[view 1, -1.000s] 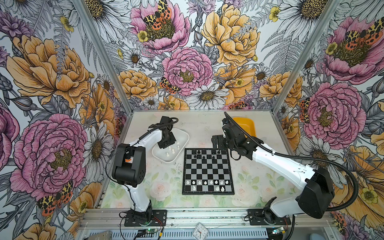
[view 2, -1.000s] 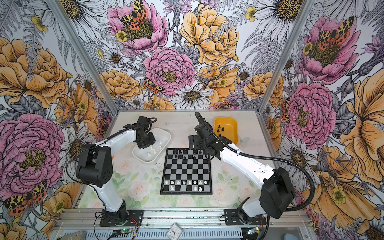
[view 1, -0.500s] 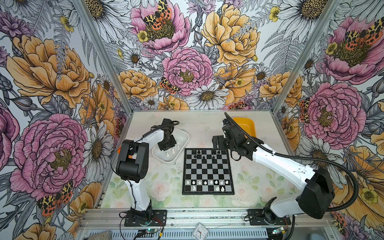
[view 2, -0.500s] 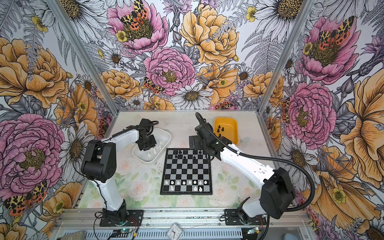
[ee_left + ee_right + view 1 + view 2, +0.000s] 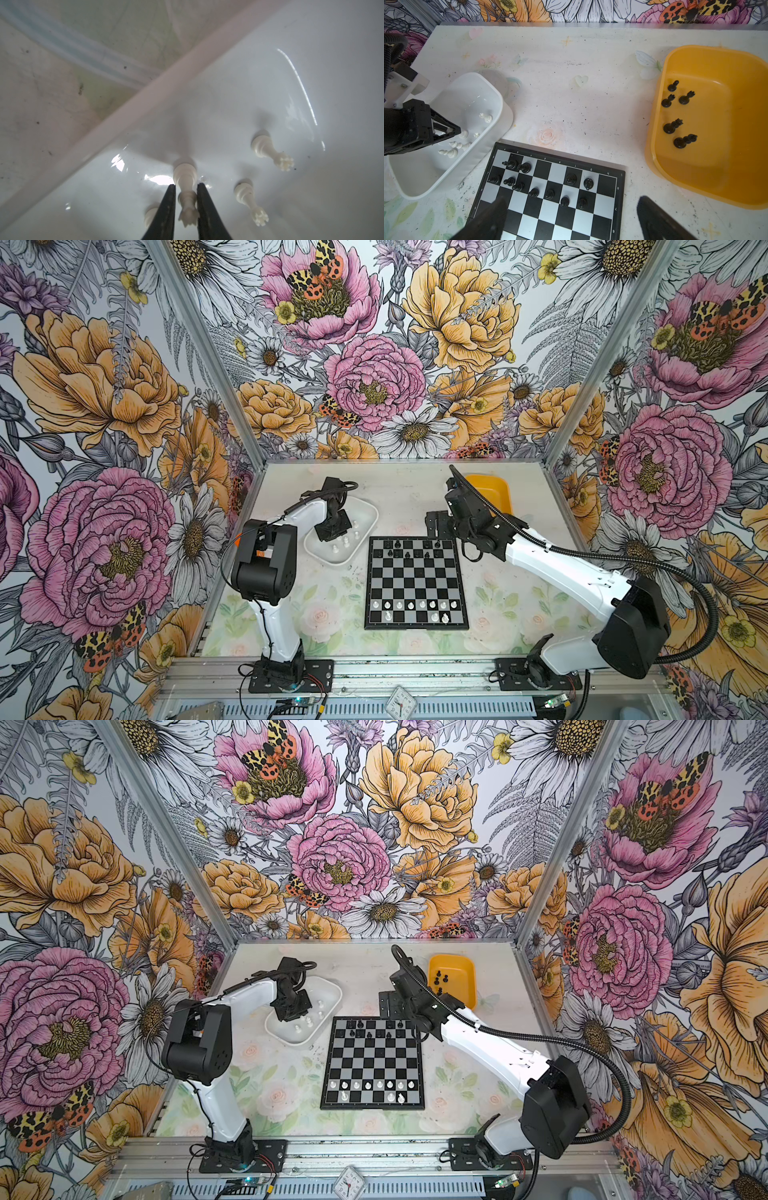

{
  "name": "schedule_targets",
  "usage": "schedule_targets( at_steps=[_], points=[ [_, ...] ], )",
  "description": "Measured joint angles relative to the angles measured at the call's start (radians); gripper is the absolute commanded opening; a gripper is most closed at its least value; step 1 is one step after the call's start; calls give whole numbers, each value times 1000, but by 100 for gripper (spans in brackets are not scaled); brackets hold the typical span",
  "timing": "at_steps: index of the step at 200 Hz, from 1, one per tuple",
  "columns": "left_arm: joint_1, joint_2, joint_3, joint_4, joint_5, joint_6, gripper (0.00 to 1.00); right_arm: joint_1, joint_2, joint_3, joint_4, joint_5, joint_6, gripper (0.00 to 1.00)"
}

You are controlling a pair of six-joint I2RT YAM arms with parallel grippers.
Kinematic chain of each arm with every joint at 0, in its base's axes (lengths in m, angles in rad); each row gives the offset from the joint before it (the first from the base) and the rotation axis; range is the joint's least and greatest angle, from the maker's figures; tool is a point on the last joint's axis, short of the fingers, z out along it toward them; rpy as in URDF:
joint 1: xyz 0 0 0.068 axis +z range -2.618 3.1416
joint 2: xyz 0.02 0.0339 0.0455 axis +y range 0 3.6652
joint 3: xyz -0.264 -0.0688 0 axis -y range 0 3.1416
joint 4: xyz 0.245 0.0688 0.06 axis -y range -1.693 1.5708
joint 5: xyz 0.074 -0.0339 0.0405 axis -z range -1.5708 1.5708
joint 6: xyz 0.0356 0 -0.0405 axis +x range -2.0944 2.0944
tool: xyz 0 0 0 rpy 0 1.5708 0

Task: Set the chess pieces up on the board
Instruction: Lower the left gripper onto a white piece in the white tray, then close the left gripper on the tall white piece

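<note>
The board [image 5: 415,585] [image 5: 374,1065] [image 5: 571,218] lies mid-table. Black chess pieces [image 5: 409,549] [image 5: 533,192] crowd its far rows and white ones [image 5: 415,605] stand on its near rows. My left gripper [image 5: 334,533] [image 5: 297,1011] [image 5: 186,185] reaches into the white tub [image 5: 365,514] [image 5: 145,97], closing on a crowned white piece [image 5: 187,199] that stands on the tub floor. Other white pieces [image 5: 264,147] [image 5: 452,152] stand around it. My right gripper [image 5: 434,526] [image 5: 572,203] hovers open over the board's far right corner, holding nothing.
A yellow tub [image 5: 494,489] [image 5: 465,969] [image 5: 716,166] at the back right holds several black pieces [image 5: 675,124] [image 5: 440,977]. The white tub sits just left of the board's far corner. Cage walls close off three sides. A small clock [image 5: 401,703] lies on the front rail.
The left arm's elbow swung right and its gripper settled lower in the white tub, its jaws narrowing around a white piece. The right arm has not moved.
</note>
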Motion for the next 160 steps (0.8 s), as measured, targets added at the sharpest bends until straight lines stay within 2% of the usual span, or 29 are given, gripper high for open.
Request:
schedule_targets(
  at_steps=[20,100,160],
  points=[
    [0,0,0,0,0,0,21,0,0,0,0,0,0,100],
    [0,0,18,-14,0,0,9,0,0,0,0,3,0,100],
    [0,-7,29,-27,0,0,7,0,-8,-11,0,3,0,100]
  ],
)
